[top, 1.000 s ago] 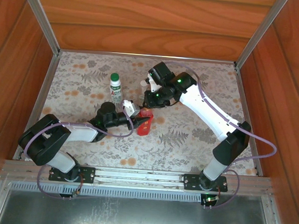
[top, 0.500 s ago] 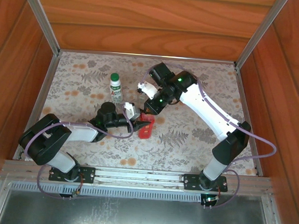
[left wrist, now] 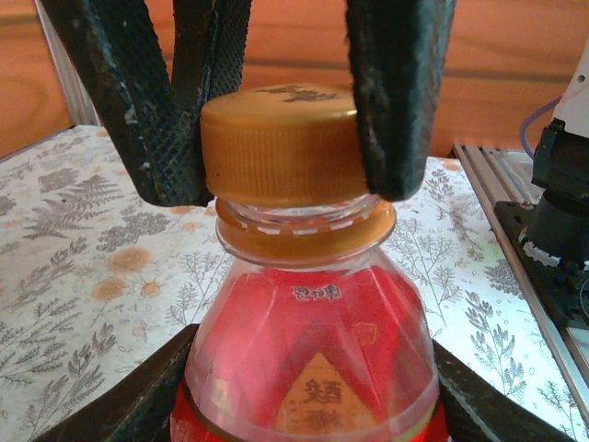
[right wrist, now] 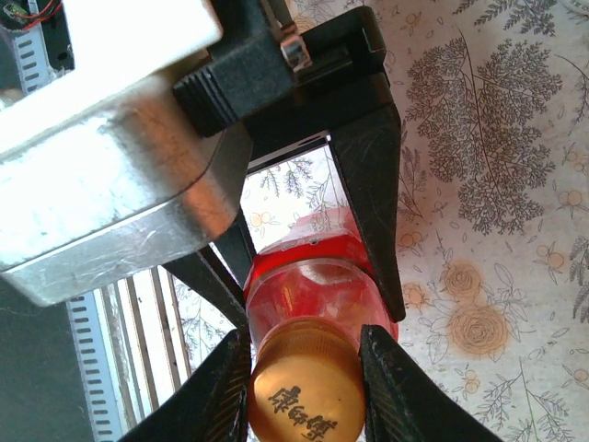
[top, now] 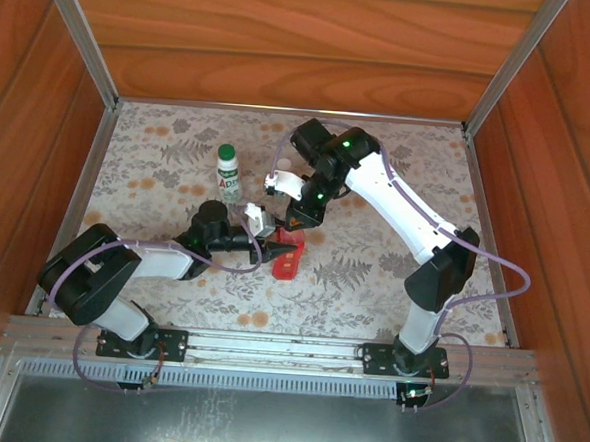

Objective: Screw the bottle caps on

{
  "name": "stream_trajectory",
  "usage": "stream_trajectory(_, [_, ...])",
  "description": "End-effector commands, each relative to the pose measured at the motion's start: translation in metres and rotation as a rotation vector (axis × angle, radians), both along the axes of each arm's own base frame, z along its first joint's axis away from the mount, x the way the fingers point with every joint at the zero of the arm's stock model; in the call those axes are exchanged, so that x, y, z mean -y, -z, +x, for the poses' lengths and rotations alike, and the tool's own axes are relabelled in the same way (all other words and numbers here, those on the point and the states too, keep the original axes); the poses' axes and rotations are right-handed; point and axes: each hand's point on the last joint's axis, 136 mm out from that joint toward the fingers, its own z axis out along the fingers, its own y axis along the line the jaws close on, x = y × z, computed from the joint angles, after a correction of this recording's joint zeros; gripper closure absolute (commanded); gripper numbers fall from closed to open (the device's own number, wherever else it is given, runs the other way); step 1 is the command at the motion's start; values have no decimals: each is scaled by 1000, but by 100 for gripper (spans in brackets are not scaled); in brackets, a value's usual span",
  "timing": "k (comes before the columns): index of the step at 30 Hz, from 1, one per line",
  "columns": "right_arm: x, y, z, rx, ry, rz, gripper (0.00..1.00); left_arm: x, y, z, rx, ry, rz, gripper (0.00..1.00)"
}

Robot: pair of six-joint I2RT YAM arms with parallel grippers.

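Orange cap [left wrist: 279, 147], red bottle [left wrist: 308, 368], fern-and-flower mat [left wrist: 83, 276].

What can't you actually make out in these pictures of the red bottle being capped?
- Left wrist view: the base of the red bottle, cut off by the bottom edge.
- Left wrist view: the neck threads, and so how far they have caught, hidden under the orange cap.
- Top view: the label on the white bottle, too small to read.

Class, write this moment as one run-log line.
left gripper: shut on red bottle | right gripper: shut on orange cap, cap sitting on bottle neck | white bottle: green cap on, standing apart
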Motion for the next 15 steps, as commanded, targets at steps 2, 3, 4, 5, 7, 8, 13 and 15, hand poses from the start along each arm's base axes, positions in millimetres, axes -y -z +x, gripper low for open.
stream_trajectory(2, [-1, -2, -11, -39, -41, 6, 91, -6, 33, 0, -138, -24, 82, 47])
stream_trajectory(3, [-1, -2, -10, -34, -36, 4, 91, -6, 33, 1, -141, -27, 83, 47])
stream_trajectory(4, [-1, -1, -9, -30, -27, 2, 90, -6, 33, 1, -142, -27, 83, 47])
stream_trajectory(5, [-1, 0, -6, -16, -13, 1, 90, -5, 34, 2, -144, -28, 84, 47])
stream_trajectory(7, [-2, 0, -1, 11, 21, 6, 89, -5, 34, 3, -155, -29, 85, 47])
stream_trajectory(8, [-4, -1, 1, 19, 42, 16, 86, -4, 34, 3, -157, -27, 84, 47])
stream_trajectory(13, [-15, -18, 10, 37, 155, 95, 63, -4, 34, 4, -176, -27, 82, 47])
stream_trajectory(15, [-17, -26, 15, 53, 203, 119, 55, -3, 35, 2, -185, -18, 81, 47])
